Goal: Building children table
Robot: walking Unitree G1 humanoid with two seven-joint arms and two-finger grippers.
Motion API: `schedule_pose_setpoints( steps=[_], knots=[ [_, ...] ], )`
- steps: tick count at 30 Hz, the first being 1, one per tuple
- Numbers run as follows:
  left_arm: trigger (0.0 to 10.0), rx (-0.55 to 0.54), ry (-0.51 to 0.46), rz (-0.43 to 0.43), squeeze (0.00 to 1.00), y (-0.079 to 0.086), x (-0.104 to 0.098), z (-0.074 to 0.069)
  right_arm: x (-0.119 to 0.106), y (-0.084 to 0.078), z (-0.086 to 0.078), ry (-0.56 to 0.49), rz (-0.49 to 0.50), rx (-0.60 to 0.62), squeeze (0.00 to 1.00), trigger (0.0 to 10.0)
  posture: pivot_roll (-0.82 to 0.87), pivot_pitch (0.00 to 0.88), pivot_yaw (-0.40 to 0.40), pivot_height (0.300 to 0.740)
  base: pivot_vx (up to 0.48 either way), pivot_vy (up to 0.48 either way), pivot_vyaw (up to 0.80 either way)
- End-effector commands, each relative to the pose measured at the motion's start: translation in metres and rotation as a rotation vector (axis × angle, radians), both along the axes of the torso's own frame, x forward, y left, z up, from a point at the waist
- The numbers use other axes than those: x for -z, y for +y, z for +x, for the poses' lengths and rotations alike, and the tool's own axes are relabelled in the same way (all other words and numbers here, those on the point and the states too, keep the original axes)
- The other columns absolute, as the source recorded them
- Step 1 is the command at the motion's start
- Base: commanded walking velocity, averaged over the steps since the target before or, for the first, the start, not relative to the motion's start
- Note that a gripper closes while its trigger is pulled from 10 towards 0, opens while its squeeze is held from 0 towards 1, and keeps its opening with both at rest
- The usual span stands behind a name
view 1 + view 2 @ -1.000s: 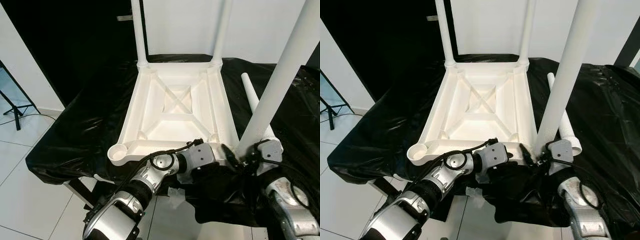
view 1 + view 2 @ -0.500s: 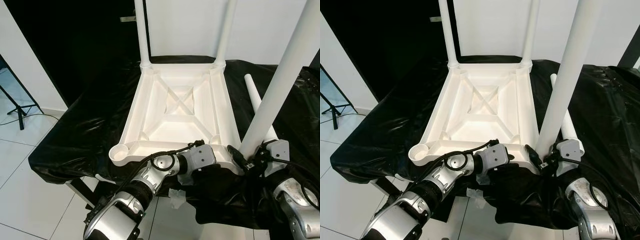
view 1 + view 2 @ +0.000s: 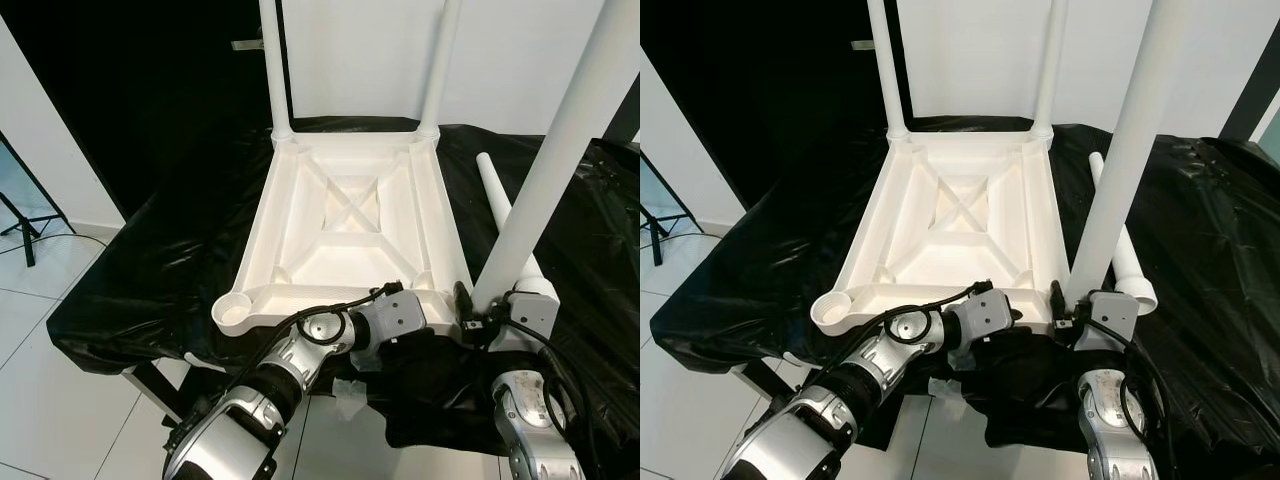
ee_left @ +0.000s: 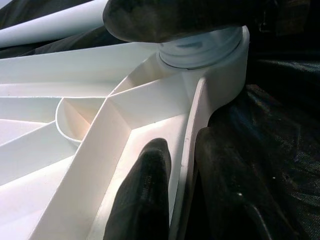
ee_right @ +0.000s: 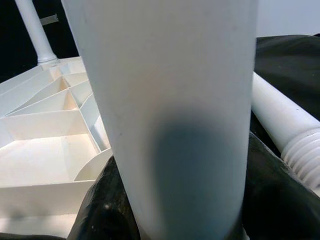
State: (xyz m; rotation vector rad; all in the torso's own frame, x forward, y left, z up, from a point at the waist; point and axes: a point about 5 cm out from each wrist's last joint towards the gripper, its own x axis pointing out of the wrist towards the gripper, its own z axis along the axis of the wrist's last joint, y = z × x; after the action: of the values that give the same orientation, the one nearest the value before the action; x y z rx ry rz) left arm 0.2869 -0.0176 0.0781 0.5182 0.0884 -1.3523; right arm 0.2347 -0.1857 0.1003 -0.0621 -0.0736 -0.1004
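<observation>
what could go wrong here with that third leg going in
1. The right gripper grasps the tall leg only near its base, so the long top could lean and the thread may seat crooked in the corner socket.
2. The left gripper pinches just the thin rim of the upturned tabletop, which could slide on the glossy black cover under twisting.
3. The loose leg lies beside the right arm and could get knocked away.

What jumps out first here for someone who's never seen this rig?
A white tabletop lies upside down on a black-covered bench, two legs already standing at its far corners. At the near right corner the right gripper holds a third leg upright while the left gripper pinches the near rim; a spare leg lies alongside on the right.
</observation>
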Motion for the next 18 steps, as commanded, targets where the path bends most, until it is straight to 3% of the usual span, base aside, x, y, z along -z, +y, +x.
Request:
schedule_pose_setpoints(
  steps=[1,4,5,10,11,12,13,14,16,18],
  knots=[
    [10.0,-0.021,0.125,0.131,0.00,0.017,0.038,-0.015,0.010,-0.001,0.000,0.051,0.011,0.043,0.00,0.0,0.14,0.000,0.020,0.740,0.000,0.000,0.00],
    [10.0,-0.019,0.124,0.132,0.00,0.016,0.038,-0.015,0.009,0.001,0.002,0.046,-0.004,0.044,0.00,0.2,0.14,0.000,0.019,0.740,0.000,0.000,0.00],
    [10.0,-0.020,0.124,0.132,0.00,0.016,0.037,-0.015,0.009,0.003,0.002,0.044,-0.008,0.026,1.00,10.0,0.13,0.000,0.020,0.740,0.000,0.000,0.00],
    [10.0,-0.021,0.121,0.131,0.00,0.015,0.036,-0.013,0.005,0.007,0.005,0.048,-0.037,-0.137,1.00,10.0,0.12,0.000,0.022,0.740,0.000,0.000,0.00],
    [10.0,-0.020,0.119,0.130,0.00,0.015,0.036,-0.013,0.003,0.004,0.007,0.055,-0.089,-0.221,0.87,10.0,0.13,0.000,0.020,0.740,0.000,0.000,0.00],
    [10.0,-0.020,0.119,0.130,0.00,0.015,0.036,-0.013,0.003,0.004,0.007,0.055,-0.089,-0.221,0.87,10.0,0.13,0.000,0.020,0.740,0.000,0.000,0.00],
    [10.0,-0.020,0.119,0.129,0.00,0.015,0.035,-0.013,-0.001,-0.002,0.009,0.062,-0.164,-0.321,0.00,10.0,0.12,0.000,0.025,0.740,0.000,0.000,0.00],
    [10.0,-0.020,0.119,0.129,0.00,0.015,0.035,-0.013,-0.001,-0.002,0.009,0.062,-0.164,-0.321,0.00,10.0,0.12,0.000,0.025,0.740,0.000,0.000,0.00],
    [10.0,-0.016,0.118,0.130,0.00,0.015,0.035,-0.013,-0.011,-0.017,0.013,0.096,-0.254,-0.456,0.00,10.0,0.11,0.000,0.029,0.740,0.000,0.000,0.00],
    [10.0,-0.016,0.118,0.130,0.00,0.015,0.035,-0.013,-0.011,-0.017,0.013,0.096,-0.254,-0.456,0.00,10.0,0.11,0.000,0.029,0.740,0.000,0.000,0.00]
  ],
)
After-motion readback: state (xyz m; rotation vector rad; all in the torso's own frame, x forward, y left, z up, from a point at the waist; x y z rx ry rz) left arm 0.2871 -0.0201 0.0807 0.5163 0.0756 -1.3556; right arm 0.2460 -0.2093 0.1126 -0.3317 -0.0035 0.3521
